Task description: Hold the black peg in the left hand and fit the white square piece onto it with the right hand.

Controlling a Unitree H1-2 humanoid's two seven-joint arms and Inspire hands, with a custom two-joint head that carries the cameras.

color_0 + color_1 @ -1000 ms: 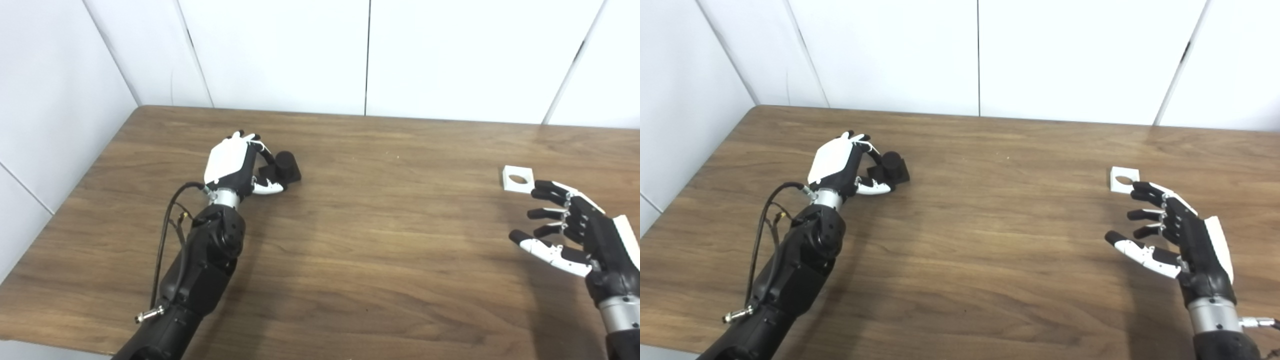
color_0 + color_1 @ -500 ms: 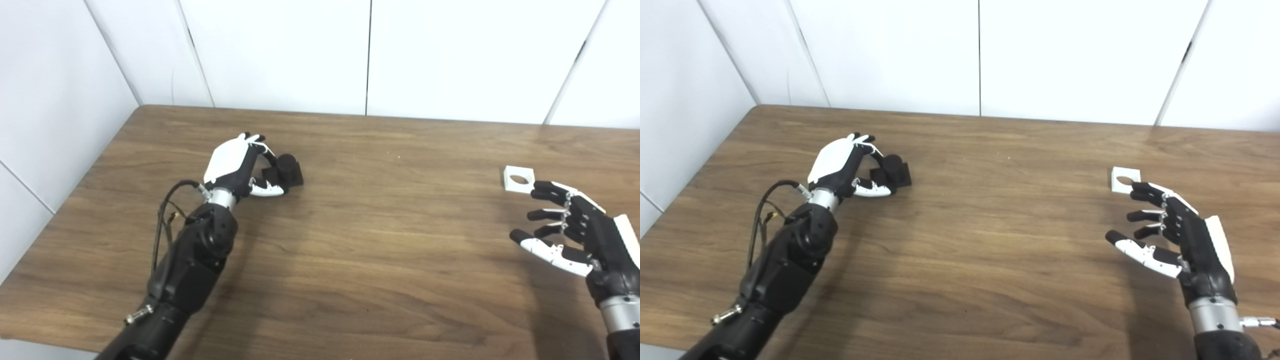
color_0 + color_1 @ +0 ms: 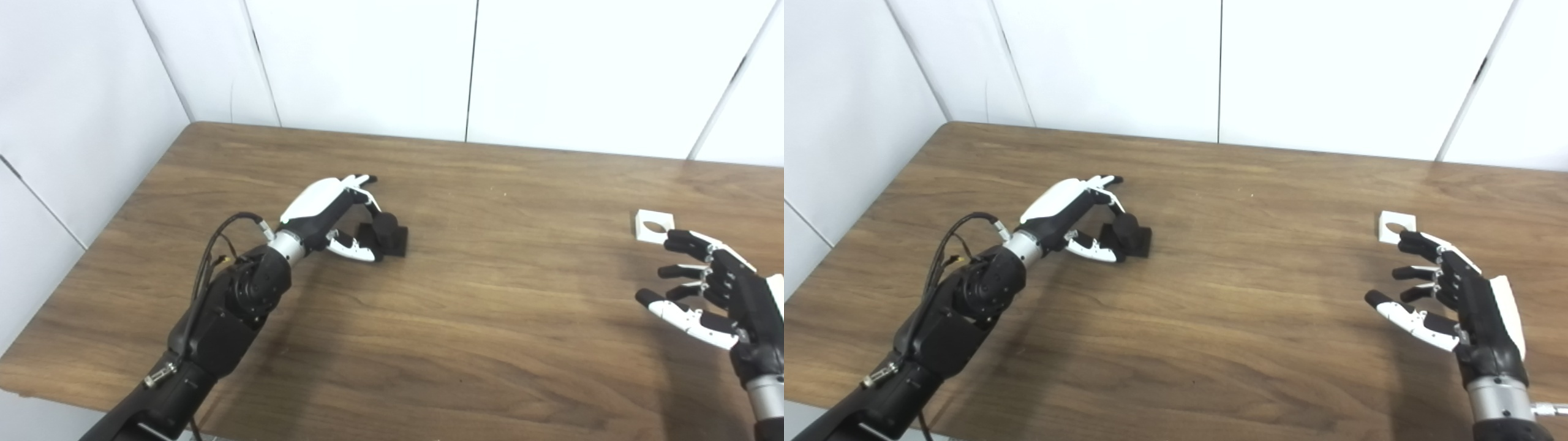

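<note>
The right hand [image 3: 1464, 294] is hovering with fingers spread, holding nothing; the white piece [image 3: 1395, 227], flat with a round hole, is lying just beyond its fingertips. The left hand [image 3: 327, 214] is curling around the black peg [image 3: 384, 234], which is resting on the table [image 3: 490, 318], thumb and fingers touching it.
</note>
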